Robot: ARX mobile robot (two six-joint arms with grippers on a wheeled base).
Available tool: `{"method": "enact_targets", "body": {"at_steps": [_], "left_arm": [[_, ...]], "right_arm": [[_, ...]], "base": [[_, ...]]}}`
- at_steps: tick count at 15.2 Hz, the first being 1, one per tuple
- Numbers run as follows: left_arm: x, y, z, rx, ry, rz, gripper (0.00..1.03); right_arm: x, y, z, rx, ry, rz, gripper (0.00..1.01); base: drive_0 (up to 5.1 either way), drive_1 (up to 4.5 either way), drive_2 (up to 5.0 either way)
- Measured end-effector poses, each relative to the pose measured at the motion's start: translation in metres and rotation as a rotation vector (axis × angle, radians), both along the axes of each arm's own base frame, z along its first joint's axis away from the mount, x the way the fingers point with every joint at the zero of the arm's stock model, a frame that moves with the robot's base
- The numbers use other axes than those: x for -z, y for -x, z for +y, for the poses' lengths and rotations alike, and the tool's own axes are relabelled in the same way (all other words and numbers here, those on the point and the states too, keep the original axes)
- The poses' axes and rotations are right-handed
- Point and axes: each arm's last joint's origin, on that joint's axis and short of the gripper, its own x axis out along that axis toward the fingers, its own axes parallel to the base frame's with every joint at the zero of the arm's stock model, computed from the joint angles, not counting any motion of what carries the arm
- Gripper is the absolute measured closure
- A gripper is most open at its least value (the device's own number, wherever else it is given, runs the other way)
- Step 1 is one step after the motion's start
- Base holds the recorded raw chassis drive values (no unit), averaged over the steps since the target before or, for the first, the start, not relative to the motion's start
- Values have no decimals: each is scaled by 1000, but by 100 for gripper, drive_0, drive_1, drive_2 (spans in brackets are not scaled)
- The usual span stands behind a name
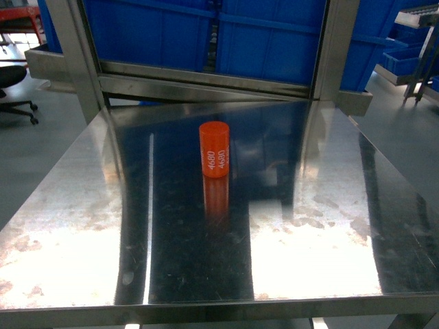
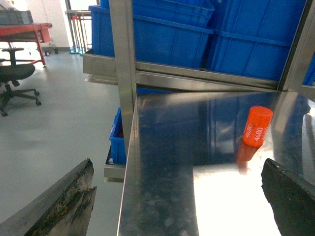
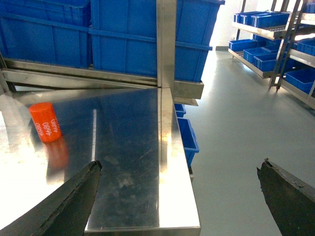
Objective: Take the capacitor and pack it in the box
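The capacitor (image 1: 215,149), an orange-red cylinder printed "4680", stands upright near the middle of the steel table (image 1: 322,205). It also shows at the right of the left wrist view, capacitor (image 2: 257,126), and at the left of the right wrist view, capacitor (image 3: 45,122). My left gripper (image 2: 179,169) hangs open over the table's left edge, well short of the capacitor. Over the table's right edge my right gripper (image 3: 179,169) is open too, with nothing between its fingers. Neither gripper shows in the head view. The box is out of view.
Blue plastic bins (image 1: 206,34) fill a steel-framed shelf (image 1: 206,75) behind the table. More blue bins sit on racks at the right (image 3: 275,54) and under the table edge (image 3: 187,139). An office chair (image 2: 15,78) and a red bench (image 2: 24,32) stand on the grey floor at left.
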Motion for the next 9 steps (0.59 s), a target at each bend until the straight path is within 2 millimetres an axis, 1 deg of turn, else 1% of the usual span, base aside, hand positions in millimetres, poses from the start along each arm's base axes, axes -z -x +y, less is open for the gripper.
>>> {"method": "enact_targets", "body": {"at_steps": [9], "left_arm": [[0,0,0,0,0,0,5]], "right_arm": [[0,0,0,0,0,0,3]], "base": [[0,0,0]]}}
